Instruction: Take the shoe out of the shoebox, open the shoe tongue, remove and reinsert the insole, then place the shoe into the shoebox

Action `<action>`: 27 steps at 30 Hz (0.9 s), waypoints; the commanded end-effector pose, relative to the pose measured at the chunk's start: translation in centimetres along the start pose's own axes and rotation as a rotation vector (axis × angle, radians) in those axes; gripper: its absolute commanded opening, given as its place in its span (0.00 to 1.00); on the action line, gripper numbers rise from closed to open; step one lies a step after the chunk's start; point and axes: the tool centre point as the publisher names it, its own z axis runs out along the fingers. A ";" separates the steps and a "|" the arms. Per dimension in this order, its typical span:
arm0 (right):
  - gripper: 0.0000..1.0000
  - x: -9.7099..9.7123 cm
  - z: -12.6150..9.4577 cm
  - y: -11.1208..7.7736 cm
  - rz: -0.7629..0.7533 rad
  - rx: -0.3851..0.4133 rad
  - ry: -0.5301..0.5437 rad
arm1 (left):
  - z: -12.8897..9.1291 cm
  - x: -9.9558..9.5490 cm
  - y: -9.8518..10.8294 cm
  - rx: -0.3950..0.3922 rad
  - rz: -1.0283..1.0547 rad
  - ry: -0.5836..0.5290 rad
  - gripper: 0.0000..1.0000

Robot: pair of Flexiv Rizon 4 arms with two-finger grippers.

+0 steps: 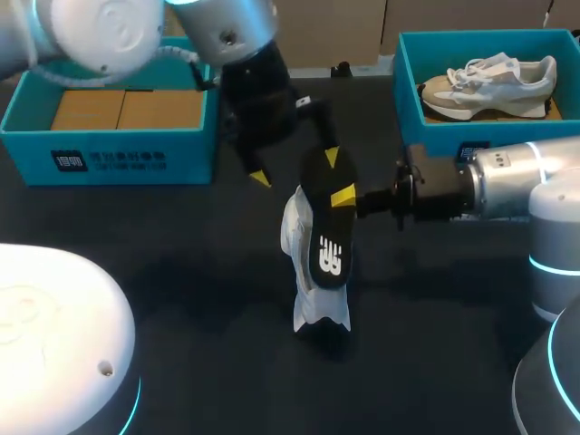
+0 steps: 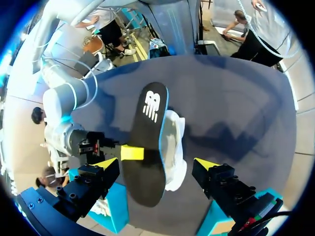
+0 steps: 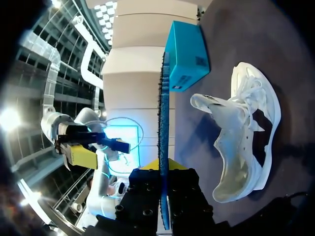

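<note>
A black insole (image 1: 326, 231) with a white logo hangs over the table's middle, and my right gripper (image 1: 347, 195) is shut on its edge from the right. In the right wrist view the insole (image 3: 164, 113) shows edge-on, running out from that gripper (image 3: 164, 166). Just under and behind the insole, the white shoe (image 1: 313, 290) lies on the dark table, its mouth open (image 3: 246, 137). My left gripper (image 1: 296, 168) hangs over the insole's upper end, open wide. In the left wrist view the insole (image 2: 147, 142) and shoe (image 2: 173, 147) sit between the spread fingers of that gripper (image 2: 156, 164).
A blue shoebox (image 1: 109, 159) with cardboard inside stands at the back left. At the back right, another blue shoebox (image 1: 408, 82) holds a beige and white sneaker (image 1: 489, 83). Round white robot bases fill the front corners.
</note>
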 end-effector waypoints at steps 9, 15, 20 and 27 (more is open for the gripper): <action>0.00 0.0 0.6 0.2 -0.003 0.005 -0.004 | 0.2 -2.2 1.6 0.005 0.030 0.196 1.00; 0.00 0.0 0.7 0.2 -0.006 -0.002 -0.002 | 0.4 -2.4 1.8 0.011 0.024 0.207 1.00; 0.00 0.0 0.7 0.3 -0.008 -0.005 -0.001 | 0.5 -2.6 1.9 0.006 0.039 0.214 1.00; 0.00 0.0 0.7 0.8 -0.010 -0.007 0.001 | 0.2 -3.4 1.8 -0.023 0.086 0.222 1.00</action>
